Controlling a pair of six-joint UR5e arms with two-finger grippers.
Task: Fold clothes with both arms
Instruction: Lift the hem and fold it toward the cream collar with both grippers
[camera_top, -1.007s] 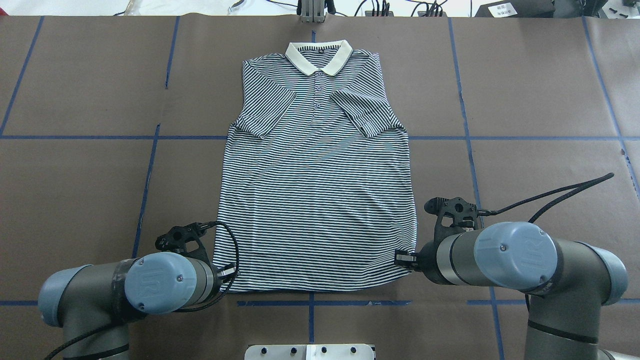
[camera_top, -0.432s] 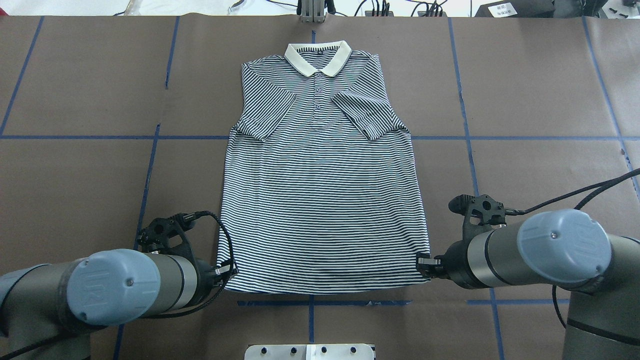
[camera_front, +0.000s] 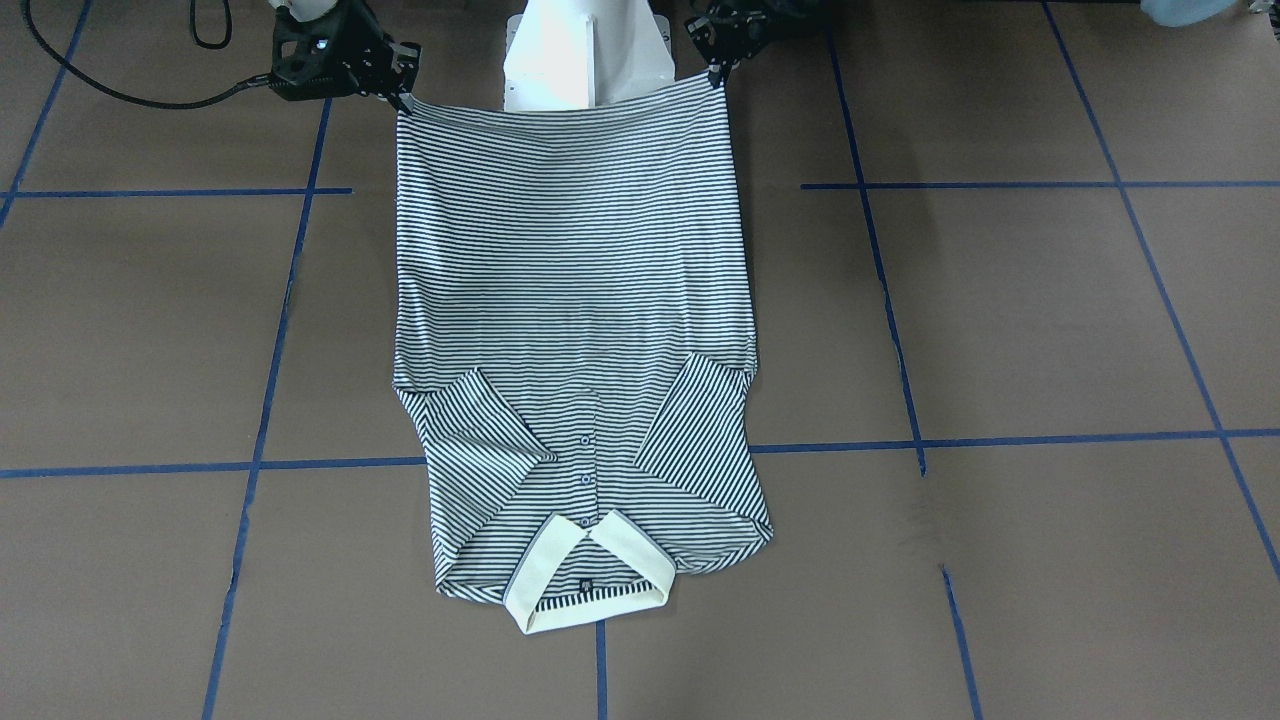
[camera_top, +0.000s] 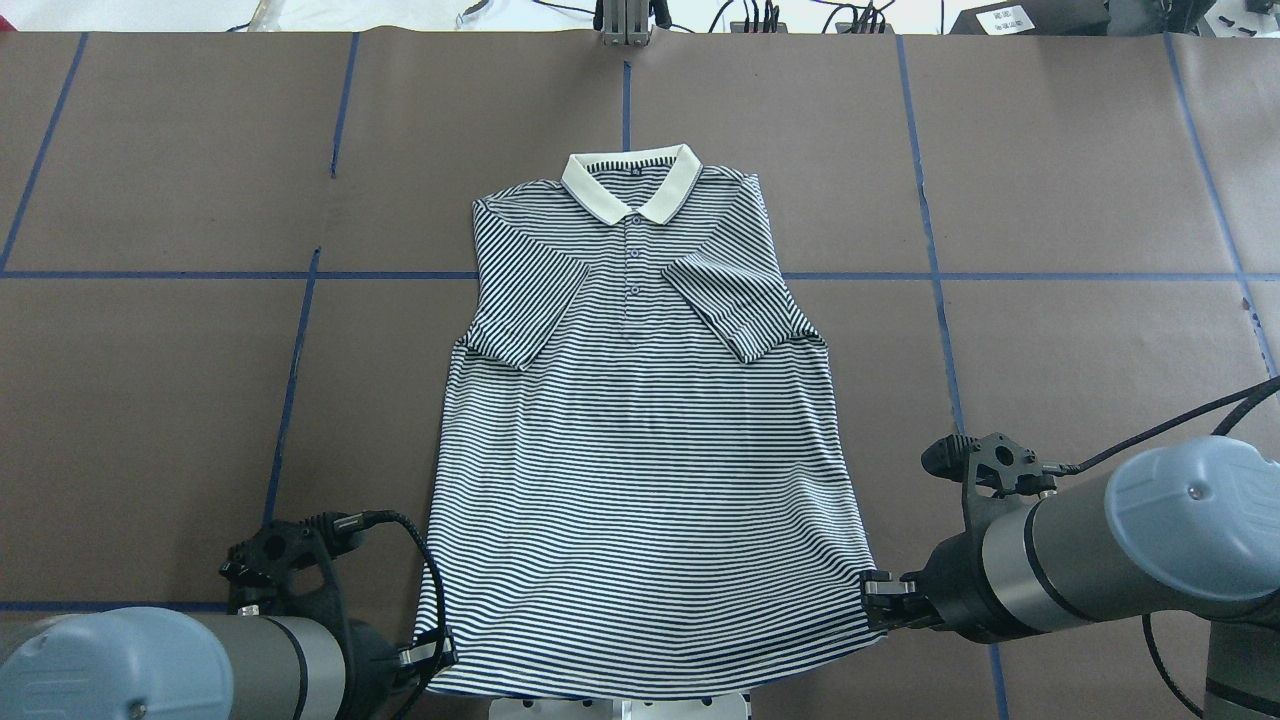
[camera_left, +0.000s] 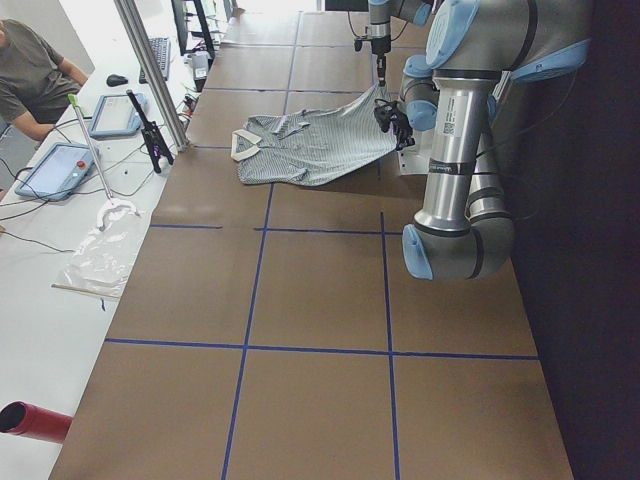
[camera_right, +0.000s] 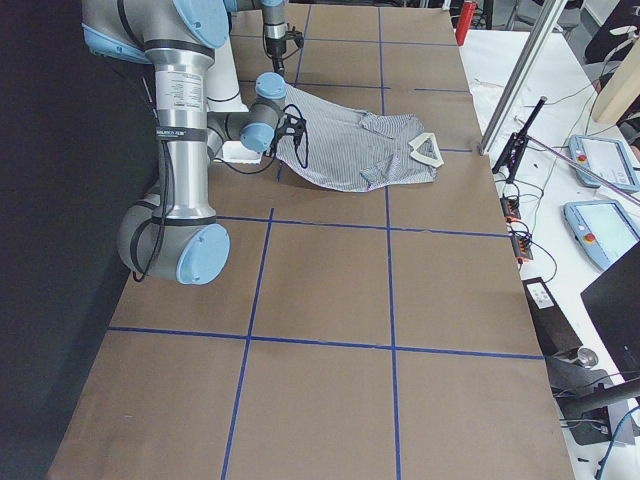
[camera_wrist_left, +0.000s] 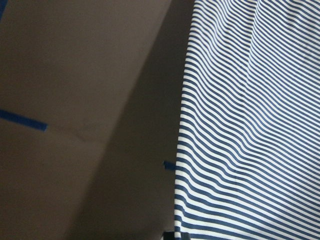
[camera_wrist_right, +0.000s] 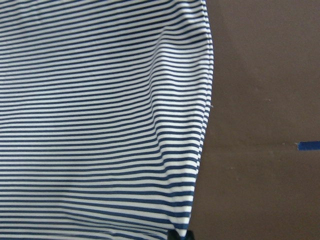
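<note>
- The polo shirt (camera_top: 640, 450) lies face up in the middle of the surface (camera_top: 150, 400). Its collar (camera_top: 597, 195) is at the far end and its sleeves (camera_top: 520, 310) are folded in over the chest.
- The left claw (camera_top: 428, 655) is pinched on the near left corner of the hem (camera_top: 640, 690), and the right claw (camera_top: 878, 597) is pinched on the near right corner. The side views show the hem held up off the surface.
- We judge the step in hand to be carrying the hem over toward the collar.
- To do it well, we should keep both corners level and equally far apart, so the hem stays taut and the stripes stay straight.
- We should lift only enough to let the cloth roll, so the collar end is not dragged.
- The hem sits close to the white base (camera_front: 580, 50), so little room is left on the near side.
- Left, right and beyond the collar, the surface carries only blue tape lines (camera_top: 150, 274), giving both arms room to swing forward.
</note>
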